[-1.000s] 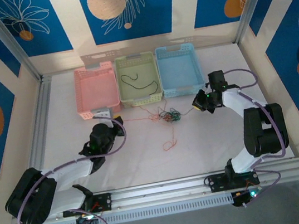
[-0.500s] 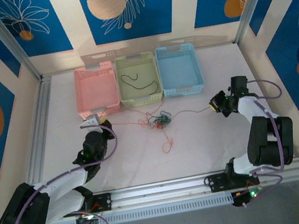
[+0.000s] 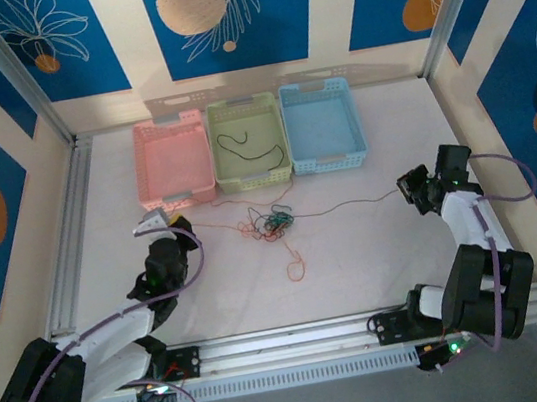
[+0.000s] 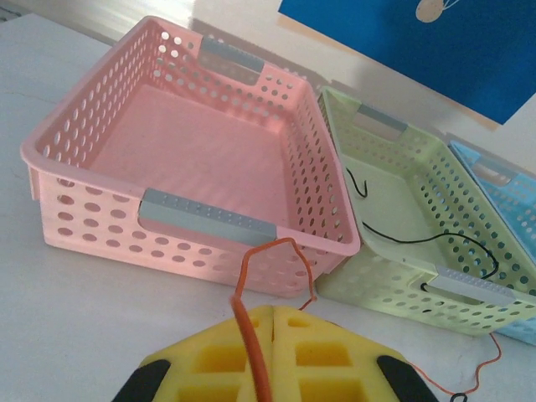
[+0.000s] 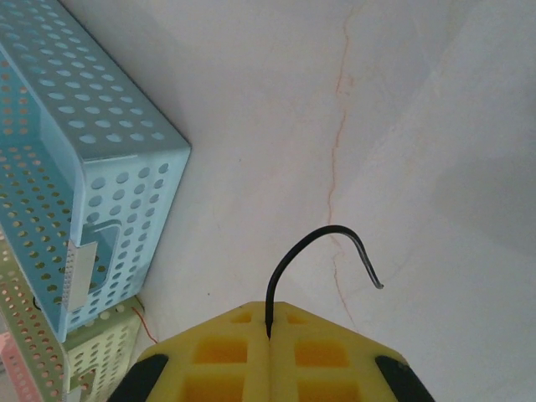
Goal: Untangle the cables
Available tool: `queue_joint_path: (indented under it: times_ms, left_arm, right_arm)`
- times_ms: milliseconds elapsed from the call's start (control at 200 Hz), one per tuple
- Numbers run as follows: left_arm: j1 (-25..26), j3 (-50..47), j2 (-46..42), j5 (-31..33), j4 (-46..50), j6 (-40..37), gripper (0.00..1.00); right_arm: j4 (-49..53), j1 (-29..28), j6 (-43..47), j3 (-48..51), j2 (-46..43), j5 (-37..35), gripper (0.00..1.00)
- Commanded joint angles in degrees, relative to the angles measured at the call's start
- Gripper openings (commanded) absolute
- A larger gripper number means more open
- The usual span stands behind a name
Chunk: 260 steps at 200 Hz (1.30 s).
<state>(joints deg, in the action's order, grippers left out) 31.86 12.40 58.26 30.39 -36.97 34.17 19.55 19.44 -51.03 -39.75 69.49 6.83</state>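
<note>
The left gripper (image 4: pixel 272 311) pinches an orange cable (image 4: pixel 248 335), the right gripper (image 5: pixel 270 306) a black cable (image 5: pixel 318 229), with the tangled cables (image 3: pixel 274 223) on the table (image 3: pixel 358 258) between them (light, limp stuff, best taken by the free ends, I'd say).

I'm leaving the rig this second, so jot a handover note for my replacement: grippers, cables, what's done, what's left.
Left gripper: shut on an orange cable.
Right gripper: shut on a black cable stretched from the clump.
The clump sits on the table before the green basket.
Done: one other black cable lies in the green basket.
Left: free the tangled cables.
</note>
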Motion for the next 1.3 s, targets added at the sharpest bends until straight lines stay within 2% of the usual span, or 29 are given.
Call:
queue_joint_path:
  times_ms: [0,85,170,325,405,555,650,735,830,925,1040,1170,1296]
  left_arm:
    - [-0.8,-0.7,-0.9,1.9,0.3,0.8,0.00]
    - [-0.9,-1.0,-1.4,2.7,0.8,1.2,0.00]
    - [-0.9,-1.3,-2.2,3.4,1.1,1.5,0.00]
    - [-1.1,-2.0,-3.2,5.0,1.6,2.6,0.00]
    - [-1.1,-1.9,-3.2,5.0,2.1,2.8,0.00]
    - [-1.2,-1.2,-2.1,4.2,2.1,2.4,0.00]
    - [-1.2,-1.1,-1.8,3.6,1.9,2.1,0.00]
    - [-1.2,-1.0,-1.5,3.0,1.5,1.9,0.00]
    - [-1.3,-0.7,-1.1,2.7,1.5,1.9,0.00]
    - [-1.3,-0.6,-0.9,2.6,1.5,1.8,0.00]
    - [-1.2,-0.4,-0.7,2.5,1.5,1.7,0.00]
    - [-1.3,-0.5,-0.7,2.2,1.4,1.6,0.00]
    - [-1.3,-0.4,-0.5,2.1,1.4,1.6,0.00]
  right_arm:
    - [3.1,-0.1,0.9,-1.3,-1.8,-3.6,0.00]
    - [5.8,1.6,0.9,-1.4,-4.8,-8.3,0.00]
    - [6.0,3.8,-0.2,-0.1,-9.0,-10.3,0.00]
    - [7.3,4.0,-0.5,0.2,-12.6,-13.1,0.00]
    - [6.1,2.8,0.3,0.3,-11.2,-9.9,0.00]
    - [8.1,-3.5,3.2,-4.3,-3.3,-8.0,0.00]
    - [8.5,-6.8,4.9,-6.9,0.9,-5.7,0.20]
    - [9.4,-9.1,5.5,-8.7,2.9,-6.2,0.30]
    - [9.8,-9.9,5.0,-8.9,2.9,-7.6,0.39]
    - [8.8,-11.0,4.4,-8.3,2.1,-5.7,0.40]
    - [8.6,-17.0,3.3,-9.4,2.6,-3.5,0.40]
    - [7.1,-26.9,0.1,-9.2,4.5,-0.4,0.38]
    - [6.1,-37.7,1.9,-10.3,7.0,-3.9,0.37]
